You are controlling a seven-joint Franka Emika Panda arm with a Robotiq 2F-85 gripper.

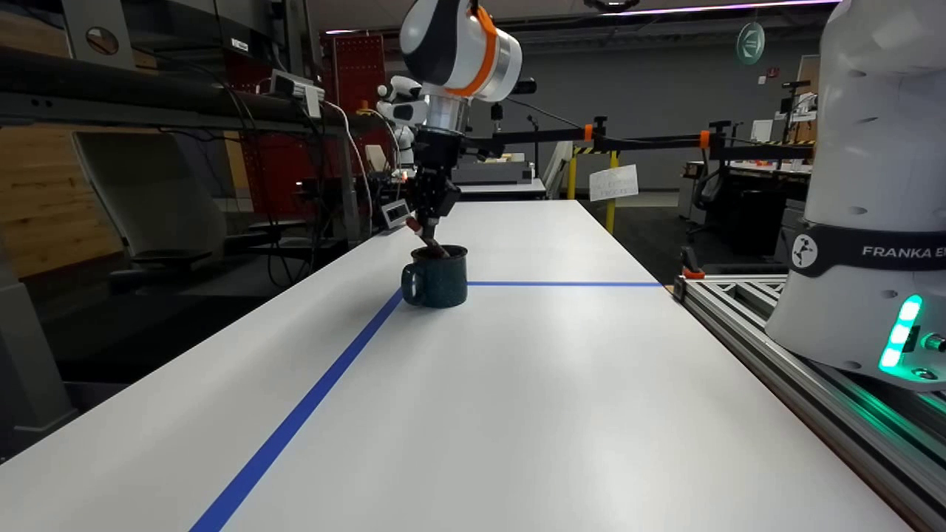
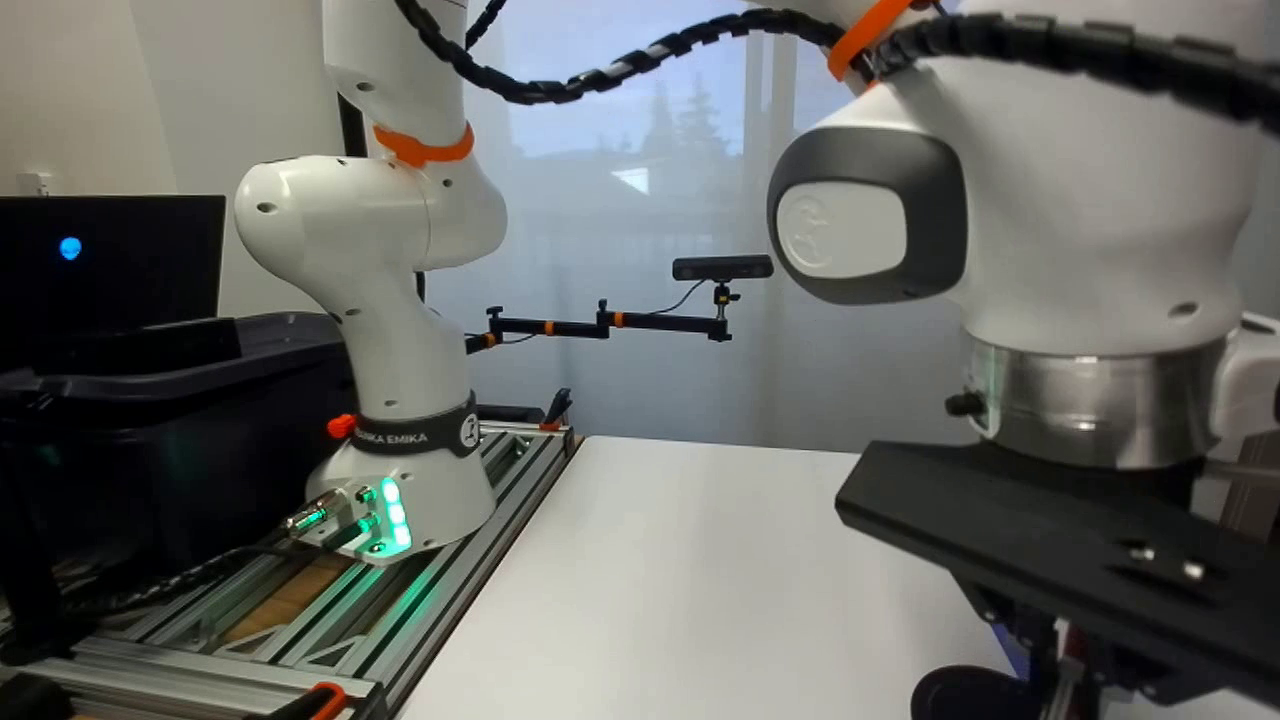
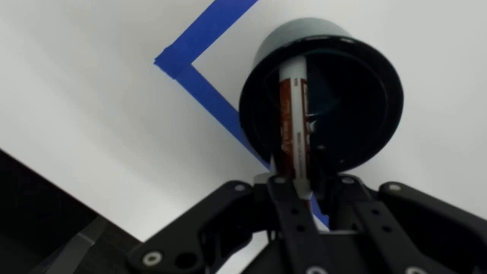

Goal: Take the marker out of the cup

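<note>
The dark teal cup (image 1: 445, 284) stands upright on the white table in an exterior view, its handle toward the left. In the other views its dark rim shows at the bottom edge of an exterior view (image 2: 962, 692) and in the wrist view (image 3: 395, 99). The marker (image 3: 295, 110), reddish-brown and white, leans in the cup with its white end inside. Its reddish end (image 1: 414, 224) sticks out above the rim. My gripper (image 1: 431, 220) is just above the cup, pointing down. In the wrist view its fingers (image 3: 298, 167) are close together around the marker; the fingertips are dark and blurred.
Blue tape lines (image 1: 310, 403) cross the white table (image 1: 562, 406) and meet near the cup. The robot base (image 1: 857, 303) stands on a metal rail at the table's side. A small grey device (image 1: 395, 213) sits at the table edge behind the cup.
</note>
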